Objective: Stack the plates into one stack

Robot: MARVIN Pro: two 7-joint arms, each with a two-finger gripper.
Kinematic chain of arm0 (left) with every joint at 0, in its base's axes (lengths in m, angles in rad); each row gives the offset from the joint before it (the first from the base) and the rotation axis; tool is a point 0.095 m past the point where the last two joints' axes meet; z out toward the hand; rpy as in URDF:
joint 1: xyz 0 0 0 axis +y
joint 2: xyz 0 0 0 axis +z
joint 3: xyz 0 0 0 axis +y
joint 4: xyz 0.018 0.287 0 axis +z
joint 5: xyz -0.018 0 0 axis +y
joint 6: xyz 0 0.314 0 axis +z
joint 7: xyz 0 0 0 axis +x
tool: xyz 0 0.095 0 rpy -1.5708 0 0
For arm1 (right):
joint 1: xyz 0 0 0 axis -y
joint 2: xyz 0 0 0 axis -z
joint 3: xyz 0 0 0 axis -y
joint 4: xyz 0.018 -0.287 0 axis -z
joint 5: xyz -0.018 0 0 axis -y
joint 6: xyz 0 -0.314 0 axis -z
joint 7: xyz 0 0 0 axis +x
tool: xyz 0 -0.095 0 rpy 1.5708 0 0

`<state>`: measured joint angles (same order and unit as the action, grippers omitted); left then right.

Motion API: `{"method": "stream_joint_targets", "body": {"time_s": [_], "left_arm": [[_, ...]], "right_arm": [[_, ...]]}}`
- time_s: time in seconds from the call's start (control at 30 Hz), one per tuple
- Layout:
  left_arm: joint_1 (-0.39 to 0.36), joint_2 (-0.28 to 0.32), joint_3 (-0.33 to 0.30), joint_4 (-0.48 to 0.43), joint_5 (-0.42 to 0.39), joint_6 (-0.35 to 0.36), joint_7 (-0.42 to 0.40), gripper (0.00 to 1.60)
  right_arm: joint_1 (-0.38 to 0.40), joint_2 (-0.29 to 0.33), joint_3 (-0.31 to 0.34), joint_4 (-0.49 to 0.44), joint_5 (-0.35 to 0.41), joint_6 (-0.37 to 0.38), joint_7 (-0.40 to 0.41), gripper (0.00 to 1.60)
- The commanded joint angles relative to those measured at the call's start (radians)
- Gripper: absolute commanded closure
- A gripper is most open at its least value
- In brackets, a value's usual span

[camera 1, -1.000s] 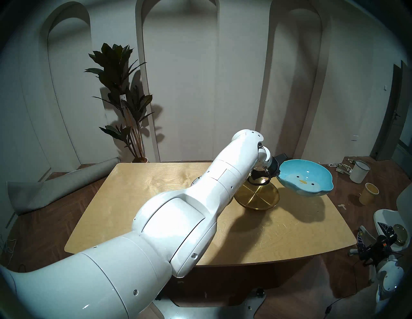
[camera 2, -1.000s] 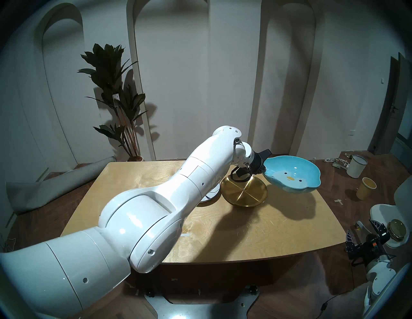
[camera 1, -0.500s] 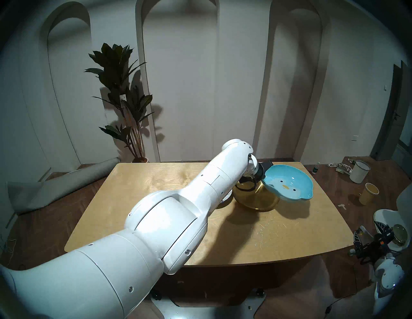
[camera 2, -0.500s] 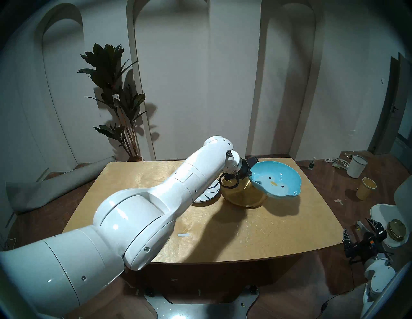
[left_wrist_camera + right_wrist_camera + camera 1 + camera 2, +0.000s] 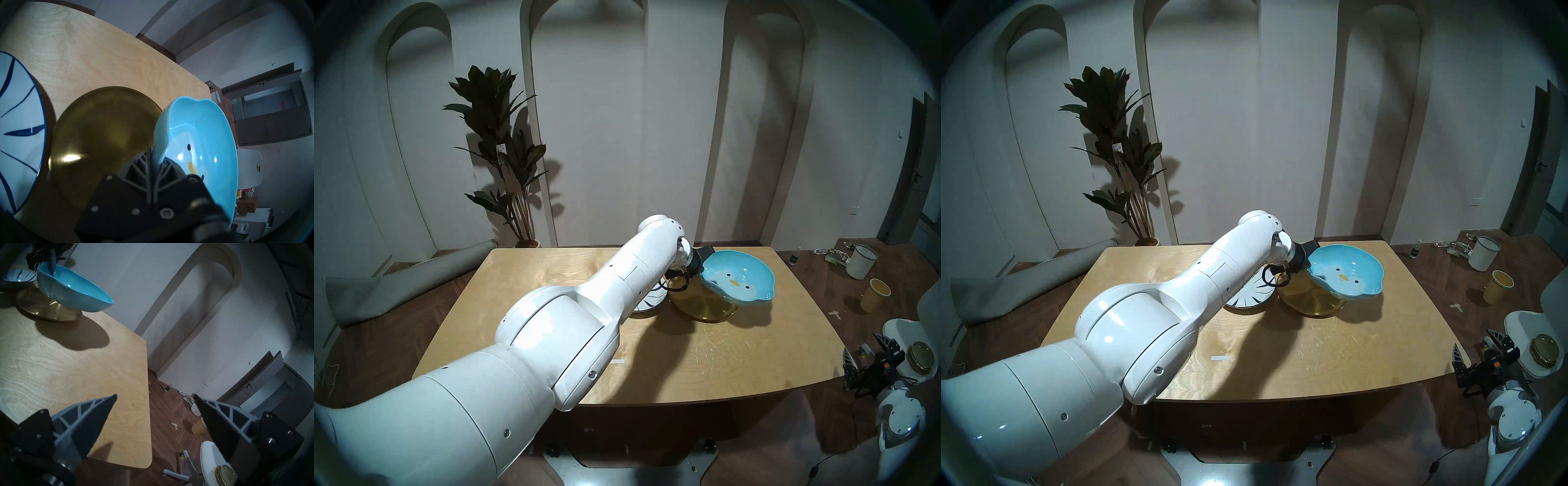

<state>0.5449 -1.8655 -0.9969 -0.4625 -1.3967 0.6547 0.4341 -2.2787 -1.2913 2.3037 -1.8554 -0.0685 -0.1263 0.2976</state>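
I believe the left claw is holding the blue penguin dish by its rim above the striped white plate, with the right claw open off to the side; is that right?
Not quite: the left claw holds the penguin dish above the gold plate, not the striped plate, which lies beside it. The right wrist view shows the dish over the gold plate. The right claw is indeed open.

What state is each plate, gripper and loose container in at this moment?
Turquoise penguin plate: held tilted in the air by its rim, partly over the gold plate.
Gold plate: flat on the table, empty.
Striped plate: flat on the table, beside the gold plate.
Left gripper: shut on the penguin plate's rim.
Right gripper: open, empty.
Yellow cup: upright on the floor.
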Motion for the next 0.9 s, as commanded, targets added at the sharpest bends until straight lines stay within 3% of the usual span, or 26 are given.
{"method": "stream_joint_targets", "body": {"time_s": [0.0, 0.87], "left_arm": [[-0.043, -0.005, 0.006, 0.011, 0.009, -0.003, -0.051, 1.60], [-0.082, -0.004, 0.018, 0.152, 0.070, -0.040, -0.155, 1.60]], "right_arm": [[0.030, 0.033, 0.001, 0.001, -0.003, 0.007, 0.002, 0.00], [0.085, 0.065, -0.023, 0.049, -0.014, 0.015, 0.033, 0.00]]}}
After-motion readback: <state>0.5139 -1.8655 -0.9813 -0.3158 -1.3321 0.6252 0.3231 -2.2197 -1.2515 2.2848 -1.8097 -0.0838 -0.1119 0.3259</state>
